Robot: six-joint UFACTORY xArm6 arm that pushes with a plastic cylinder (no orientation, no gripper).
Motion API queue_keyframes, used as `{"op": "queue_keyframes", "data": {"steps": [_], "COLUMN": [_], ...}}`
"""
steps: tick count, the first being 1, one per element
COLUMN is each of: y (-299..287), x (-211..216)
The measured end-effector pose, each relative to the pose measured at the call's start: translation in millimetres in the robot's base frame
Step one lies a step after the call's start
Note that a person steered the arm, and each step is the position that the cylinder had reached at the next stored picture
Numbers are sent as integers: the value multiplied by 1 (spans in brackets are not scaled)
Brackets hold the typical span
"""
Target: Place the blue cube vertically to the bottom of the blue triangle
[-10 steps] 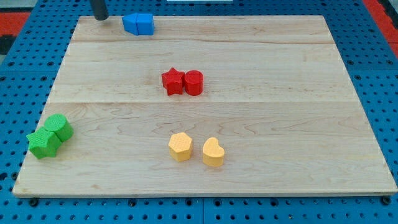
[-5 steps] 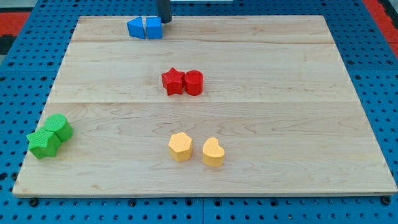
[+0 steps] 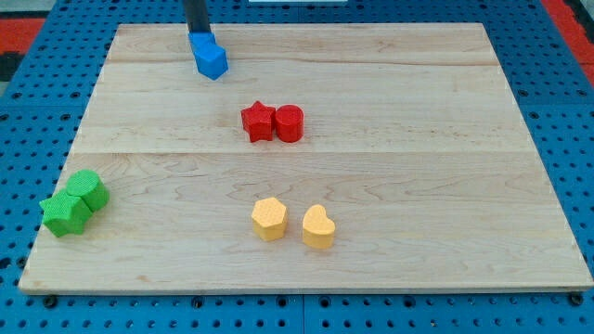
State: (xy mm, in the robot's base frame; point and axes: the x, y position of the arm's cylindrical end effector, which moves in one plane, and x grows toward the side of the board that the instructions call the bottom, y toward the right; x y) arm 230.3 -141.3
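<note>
The blue cube (image 3: 214,63) lies near the view's top left of the wooden board (image 3: 390,186). The blue triangle (image 3: 200,44) touches it, just up and to the left. My tip (image 3: 198,34) stands at the triangle's top edge and partly hides it. The cube is below and slightly to the right of the triangle, so the pair runs on a slant.
A red star (image 3: 257,122) and a red cylinder (image 3: 290,122) touch at the board's middle. A yellow hexagon (image 3: 269,219) and a yellow heart (image 3: 318,227) sit near the bottom. Two green blocks (image 3: 74,202) sit at the left edge.
My tip swung from the left of the blue pair to its right, then back to its top. The pair slid downward and turned from side by side to slanted, cube lower.
</note>
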Motion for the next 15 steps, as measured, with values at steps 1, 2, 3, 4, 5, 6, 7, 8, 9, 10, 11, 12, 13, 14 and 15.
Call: {"op": "queue_keyframes", "data": {"steps": [1,2,3,4,5,6,7,8,9,10,11,12,13,14,15], "y": [1,36,67,72,68,67,50,50,36,22,9,9,13,8,6], "x": [18,55,80,113,138,182,199,180,169,171,172,175,179,190,219]}}
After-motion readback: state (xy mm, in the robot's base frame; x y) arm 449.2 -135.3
